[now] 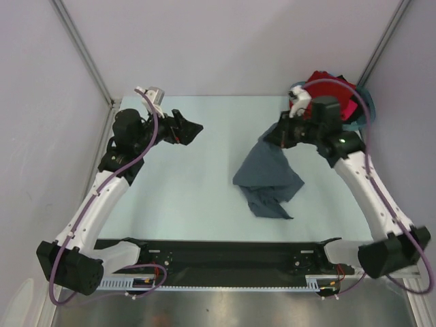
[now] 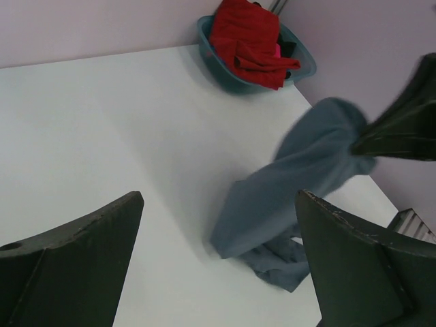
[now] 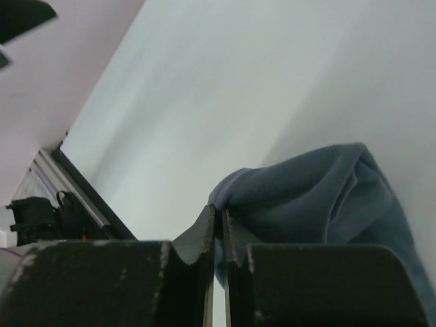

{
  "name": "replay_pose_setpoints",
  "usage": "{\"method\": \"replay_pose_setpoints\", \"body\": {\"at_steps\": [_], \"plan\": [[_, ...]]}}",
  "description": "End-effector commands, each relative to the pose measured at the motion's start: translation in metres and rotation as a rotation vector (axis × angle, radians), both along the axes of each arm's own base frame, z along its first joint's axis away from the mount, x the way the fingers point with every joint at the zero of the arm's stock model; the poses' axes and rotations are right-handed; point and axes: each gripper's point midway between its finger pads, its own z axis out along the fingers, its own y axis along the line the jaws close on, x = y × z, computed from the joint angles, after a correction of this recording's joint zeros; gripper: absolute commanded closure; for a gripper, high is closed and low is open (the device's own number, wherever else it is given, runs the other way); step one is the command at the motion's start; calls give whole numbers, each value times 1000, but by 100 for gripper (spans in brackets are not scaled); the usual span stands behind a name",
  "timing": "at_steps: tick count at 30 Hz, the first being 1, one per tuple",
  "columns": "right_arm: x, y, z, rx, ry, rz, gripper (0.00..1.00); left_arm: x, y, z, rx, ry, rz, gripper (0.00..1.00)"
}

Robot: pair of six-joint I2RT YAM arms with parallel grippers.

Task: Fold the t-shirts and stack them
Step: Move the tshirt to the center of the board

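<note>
Because folding presumably needs it spread flat, slate-grey t-shirt (image 1: 269, 178) hangs pinched at one edge in right end effector (image 1: 275, 139), lower part crumpled on surface (image 1: 170, 194); left end effector (image 1: 193, 127) spread, empty, well apart.

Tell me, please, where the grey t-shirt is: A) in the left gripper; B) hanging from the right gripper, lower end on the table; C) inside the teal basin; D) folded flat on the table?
B: the right gripper is shut on a fold of the grey t-shirt, whose lower end bunches on the table; the left gripper is open and empty.
</note>
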Motion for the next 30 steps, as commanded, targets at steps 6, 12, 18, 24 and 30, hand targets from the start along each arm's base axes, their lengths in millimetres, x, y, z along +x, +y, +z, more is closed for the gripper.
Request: {"method": "replay_pose_setpoints", "body": {"at_steps": [6, 12, 18, 24, 30], "plan": [[65, 109, -83, -47, 52, 162, 94, -4, -10, -27, 16, 54, -31, 0], [102, 196, -126, -70, 115, 290, 91, -8, 9, -23, 36, 11, 67, 0], [119, 231, -145, -129, 115, 309, 64, -14, 17, -6, 16, -44, 110, 0], [152, 125, -118, -215, 34, -28, 0, -15, 3, -20, -1, 3, 38, 0], [152, -21, -118, -306, 19, -440, 0, -6, -38, -56, 4, 93, -88, 0]]}}
